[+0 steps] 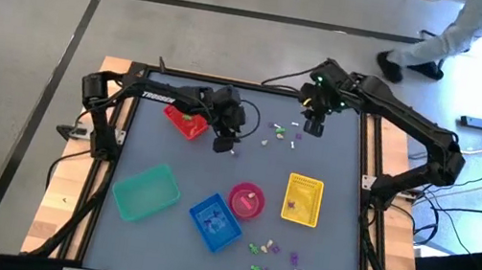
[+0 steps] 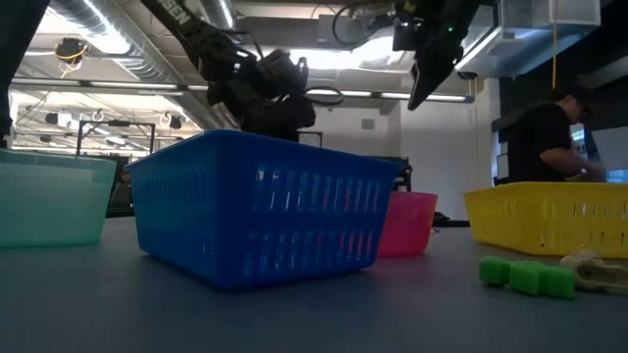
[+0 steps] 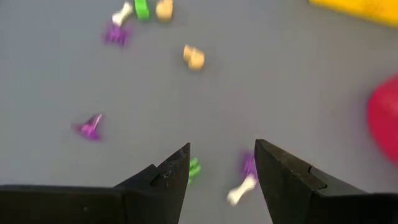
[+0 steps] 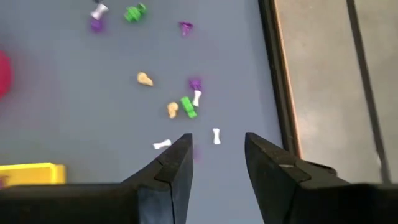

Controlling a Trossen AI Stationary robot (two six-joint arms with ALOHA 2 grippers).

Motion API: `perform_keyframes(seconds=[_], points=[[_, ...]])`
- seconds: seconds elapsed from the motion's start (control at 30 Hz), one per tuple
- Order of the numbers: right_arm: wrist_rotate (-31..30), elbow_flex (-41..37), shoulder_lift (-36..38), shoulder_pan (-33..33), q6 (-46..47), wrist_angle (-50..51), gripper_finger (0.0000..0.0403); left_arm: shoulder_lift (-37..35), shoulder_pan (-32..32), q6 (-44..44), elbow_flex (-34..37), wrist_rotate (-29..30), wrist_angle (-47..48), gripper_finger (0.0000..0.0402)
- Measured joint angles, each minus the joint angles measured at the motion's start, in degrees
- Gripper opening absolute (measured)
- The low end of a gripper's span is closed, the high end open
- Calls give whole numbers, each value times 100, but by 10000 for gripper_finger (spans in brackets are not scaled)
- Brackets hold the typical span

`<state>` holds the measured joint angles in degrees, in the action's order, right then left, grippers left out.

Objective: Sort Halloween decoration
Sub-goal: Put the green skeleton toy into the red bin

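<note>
Green trinket (image 2: 527, 276) and a cream one (image 2: 594, 270) nearest, low on the table (image 1: 171, 148) by the yellow basket (image 2: 549, 218). Blue basket (image 2: 260, 211) alongside. Left gripper (image 3: 219, 165) released, empty, hovering over scattered trinkets (image 1: 280, 133) at the far side. Right gripper (image 4: 216, 152) likewise parted, empty, raised above the same scatter. More trinkets (image 1: 273, 253) lie near the front edge.

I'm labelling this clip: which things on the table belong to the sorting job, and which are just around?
Job: trinkets, more trinkets, red basket, yellow basket, blue basket, teal basket, pink bowl.
Around: person, cables.
</note>
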<state>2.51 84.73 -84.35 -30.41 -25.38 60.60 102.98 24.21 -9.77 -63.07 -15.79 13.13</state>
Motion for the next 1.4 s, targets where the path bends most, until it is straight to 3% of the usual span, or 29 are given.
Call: perform_keyframes(seconds=[0.37, 0.8, 1.4], points=[[311, -9, -16, 2, 9, -381, 143, 302, 104, -1026, -70, 175, 151, 165], [314, -9, -18, 2, 10, -505, 143, 1215, 88, -1979, -1491, 337, 1825, 165], [314, -9, -23, 2, 9, -500, 143, 1512, 28, -2226, -1523, 719, 1949, 165]])
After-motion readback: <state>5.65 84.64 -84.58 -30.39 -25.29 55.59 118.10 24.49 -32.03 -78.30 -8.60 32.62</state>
